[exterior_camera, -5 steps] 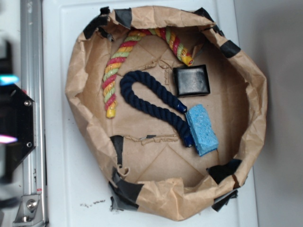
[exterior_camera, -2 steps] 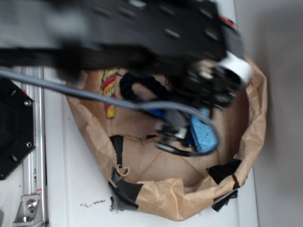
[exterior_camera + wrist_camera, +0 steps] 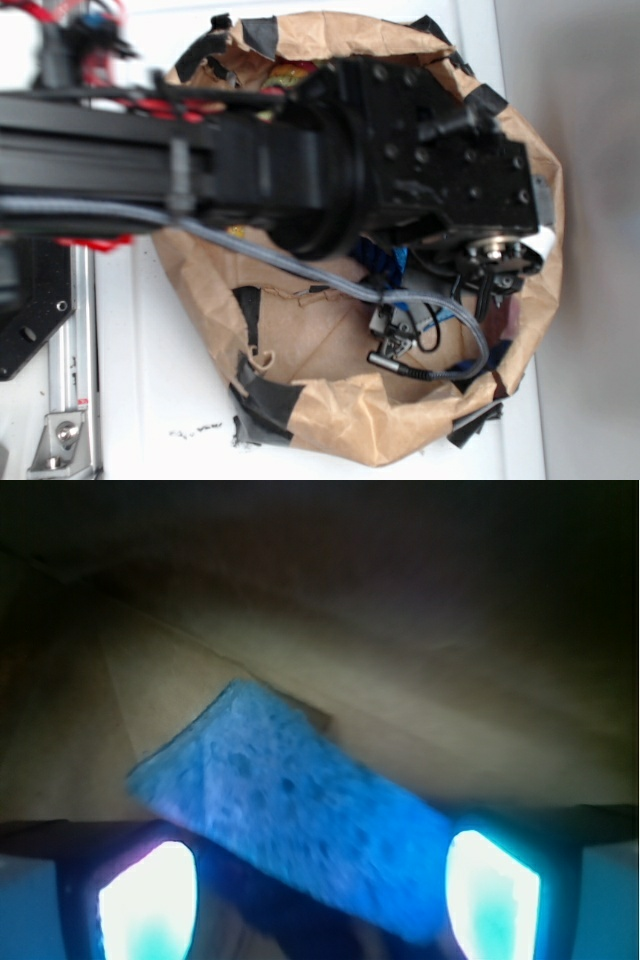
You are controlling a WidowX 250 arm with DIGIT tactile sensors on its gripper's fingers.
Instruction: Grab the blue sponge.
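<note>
Wrist view: the light-blue porous rectangular sponge block [image 3: 300, 815] lies diagonally on the brown paper liner [image 3: 420, 680], between the spread, empty fingers [image 3: 145, 900] of the black gripper [image 3: 320, 900]. Exterior view: the arm hides the sponge. Judgement: lower squarely, then close across the narrow sides, avoiding the paper

white table [image 3: 150, 380], taped brown paper basin [image 3: 330, 420], black debris specks [image 3: 195, 432]

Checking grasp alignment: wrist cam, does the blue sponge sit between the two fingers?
Yes, the blue sponge lies diagonally between the two glowing fingers, jaws open.
</note>
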